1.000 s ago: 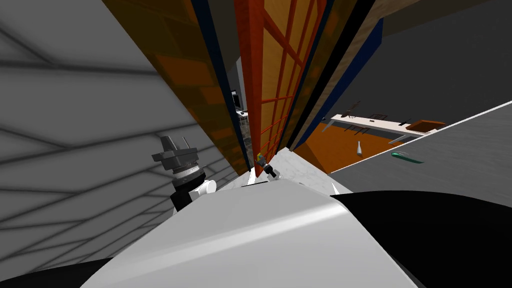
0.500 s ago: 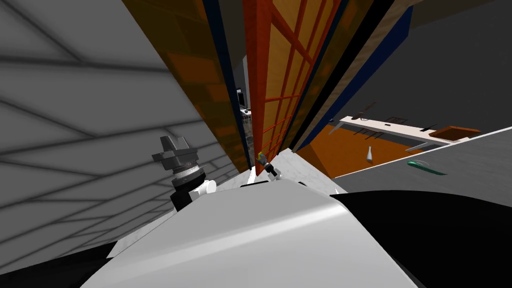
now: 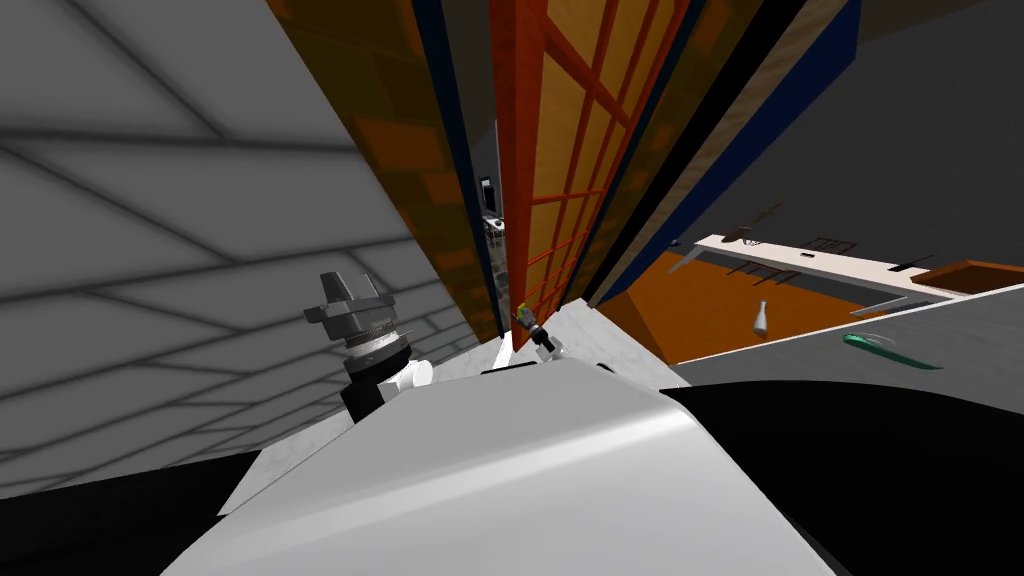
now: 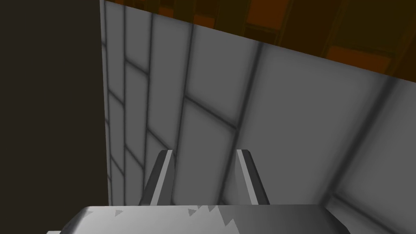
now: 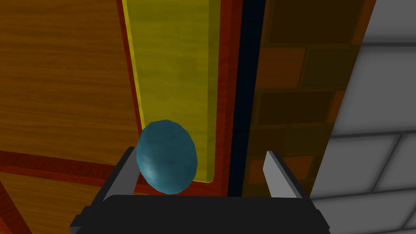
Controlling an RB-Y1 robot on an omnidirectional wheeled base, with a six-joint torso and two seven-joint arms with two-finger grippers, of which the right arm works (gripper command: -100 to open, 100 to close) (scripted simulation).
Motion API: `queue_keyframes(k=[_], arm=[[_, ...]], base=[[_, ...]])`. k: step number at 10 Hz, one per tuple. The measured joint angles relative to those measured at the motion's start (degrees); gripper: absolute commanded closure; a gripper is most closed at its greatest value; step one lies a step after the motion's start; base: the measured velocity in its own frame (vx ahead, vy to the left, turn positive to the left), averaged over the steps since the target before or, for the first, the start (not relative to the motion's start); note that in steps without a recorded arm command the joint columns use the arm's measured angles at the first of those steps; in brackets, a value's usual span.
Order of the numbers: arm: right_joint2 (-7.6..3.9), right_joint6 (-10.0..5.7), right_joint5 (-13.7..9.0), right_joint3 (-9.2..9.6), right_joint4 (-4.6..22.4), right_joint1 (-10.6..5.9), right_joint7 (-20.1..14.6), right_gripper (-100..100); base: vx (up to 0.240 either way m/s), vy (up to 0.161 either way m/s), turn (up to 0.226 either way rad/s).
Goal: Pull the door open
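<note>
Right hand (image 5: 200, 153) is hovering, fingers (image 5: 122, 174) apart, around the teal knob (image 5: 166, 161), seemingly touching just one; pulling unclamped risks slipping off the door (image 5: 61, 81).

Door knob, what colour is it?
The door knob is teal, a shiny blue-green. It shows best in the right wrist view.

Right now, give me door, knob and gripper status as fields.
door: orange panels, red frame, ajar, narrow gap at its edge
knob: teal, on yellow plate, between fingers of right gripper, much nearer one finger
right gripper: open, not clamped
left gripper: open, empty, facing grey tiled wall
</note>
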Motion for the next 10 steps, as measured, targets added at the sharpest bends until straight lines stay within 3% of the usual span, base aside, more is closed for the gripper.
queue_keyframes(k=[2,3,5,7,8,9,10], arm=[[-0.6,0.46,-1.0,0.31,-1.6,0.79,-3.3,100],[-0.69,0.03,-1.6,0.14,-0.8,0.29,-4.7,100],[-1.04,0.78,-2.2,0.46,-3.4,1.97,-7.0,100],[-1.01,0.48,-2.4,0.3,-1.9,0.9,-7.4,100],[-0.74,-0.52,-2.6,-0.03,-0.4,0.34,-7.0,100],[-1.29,0.19,-2.8,0.31,-2.7,1.63,-8.1,100],[-1.2,-0.07,-3.1,0.18,-1.6,0.88,-8.9,100]], base=[[-0.051,-0.057,0.149],[-0.054,-0.056,0.123],[-0.032,-0.019,-0.001],[-0.008,0.002,-0.004],[-0.012,-0.016,0.101],[-0.013,-0.019,0.055],[-0.04,-0.031,0.09]])
